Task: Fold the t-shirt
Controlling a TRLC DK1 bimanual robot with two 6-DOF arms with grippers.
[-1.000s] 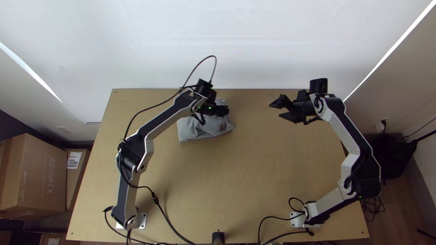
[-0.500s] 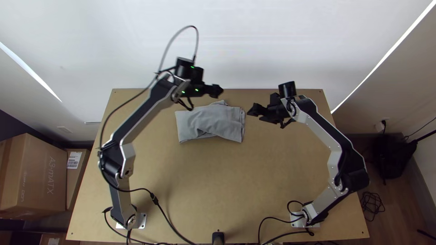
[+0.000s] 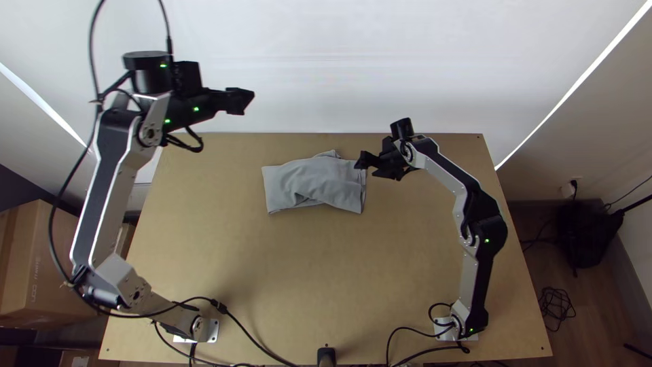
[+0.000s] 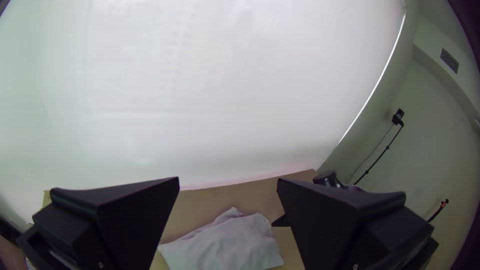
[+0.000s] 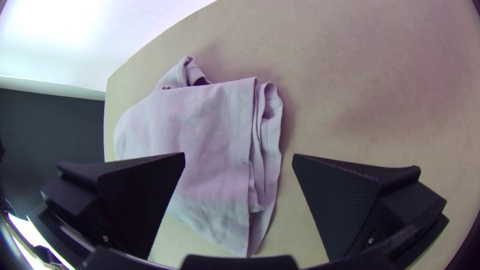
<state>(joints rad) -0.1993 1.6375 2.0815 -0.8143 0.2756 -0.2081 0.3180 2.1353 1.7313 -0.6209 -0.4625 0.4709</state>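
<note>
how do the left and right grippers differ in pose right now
The left gripper looks raised well above the table; the right gripper looks lower, at the shirt's right end in the top view. There, the left gripper points right, the right gripper left. Both are open, holding nothing.
</note>
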